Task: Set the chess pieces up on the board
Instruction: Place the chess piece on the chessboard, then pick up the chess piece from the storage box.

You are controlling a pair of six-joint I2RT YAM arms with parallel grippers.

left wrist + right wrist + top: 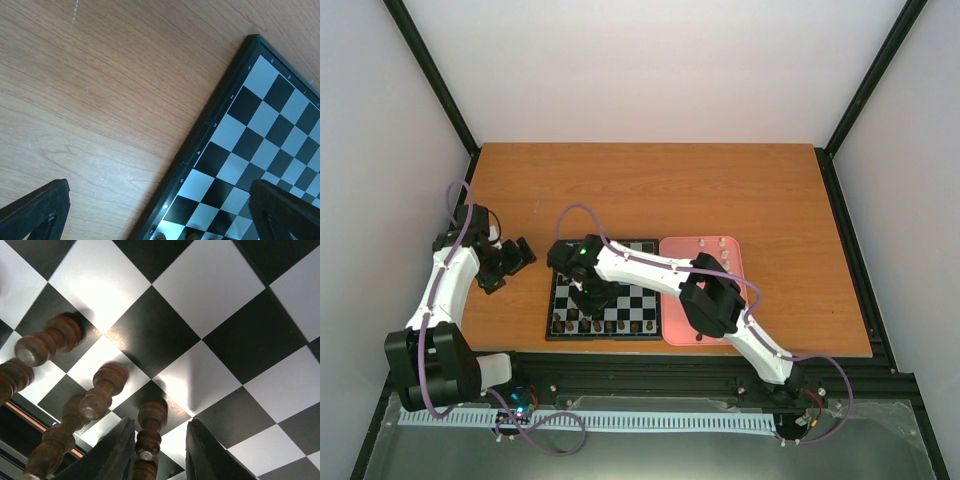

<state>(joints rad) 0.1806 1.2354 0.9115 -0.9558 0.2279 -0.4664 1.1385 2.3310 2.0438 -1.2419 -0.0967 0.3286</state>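
My top view looks down from high behind the near edge, whole table (pixel 650 180) in frame. Left wrist view hangs over the board (pixel 260 125), its corner and bare wood. Right wrist sits right down among the brown pieces (pixel 105 390). All three share that board.

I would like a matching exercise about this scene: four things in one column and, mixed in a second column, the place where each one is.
Column one:
1. left gripper
2. right gripper
3. dark brown pieces
4. cream-white pieces

Column two:
A. on the pink tray
B. on the board, along its near edge
C. above the table, left of the board
D. open around one brown piece

Pairs: 1-C, 2-D, 3-B, 4-A
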